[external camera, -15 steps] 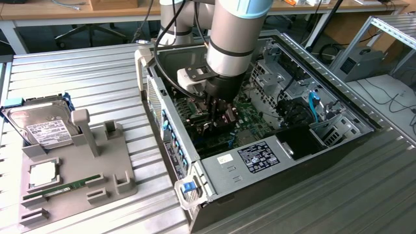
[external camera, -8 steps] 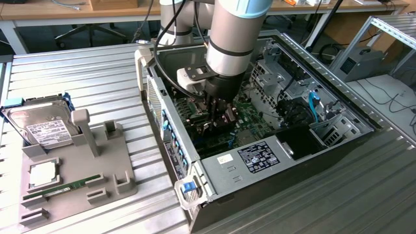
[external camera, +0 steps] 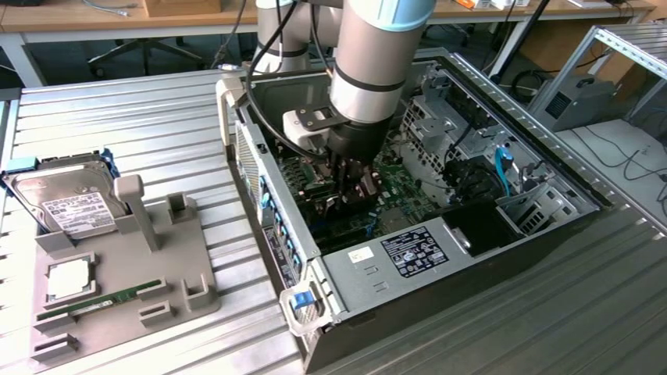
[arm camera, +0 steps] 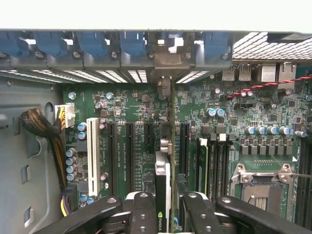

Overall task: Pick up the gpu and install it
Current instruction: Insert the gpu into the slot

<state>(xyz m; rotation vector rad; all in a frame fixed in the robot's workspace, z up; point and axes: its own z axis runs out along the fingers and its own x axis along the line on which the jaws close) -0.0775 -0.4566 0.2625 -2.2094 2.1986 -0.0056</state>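
My gripper (external camera: 349,181) is down inside the open computer case (external camera: 417,258), over the green motherboard (arm camera: 243,112). It is shut on the gpu (arm camera: 165,180), a thin dark card seen edge-on between the two black fingers (arm camera: 144,209). The card stands upright among the long black expansion slots (arm camera: 130,156). Its metal bracket end (arm camera: 164,87) reaches toward the slotted rear wall with the blue clips (arm camera: 92,46). In the exterior view the gpu (external camera: 352,199) shows as a dark shape just below the fingers. Whether the card sits fully in a slot I cannot tell.
A grey fixture tray (external camera: 156,273) lies at the exterior view's left. It holds a silver hard drive (external camera: 68,203), a green memory stick (external camera: 99,301) and a square chip (external camera: 68,281). Cable bundles (arm camera: 41,126), drive cages (external camera: 438,117) and the processor socket (arm camera: 263,180) crowd the case.
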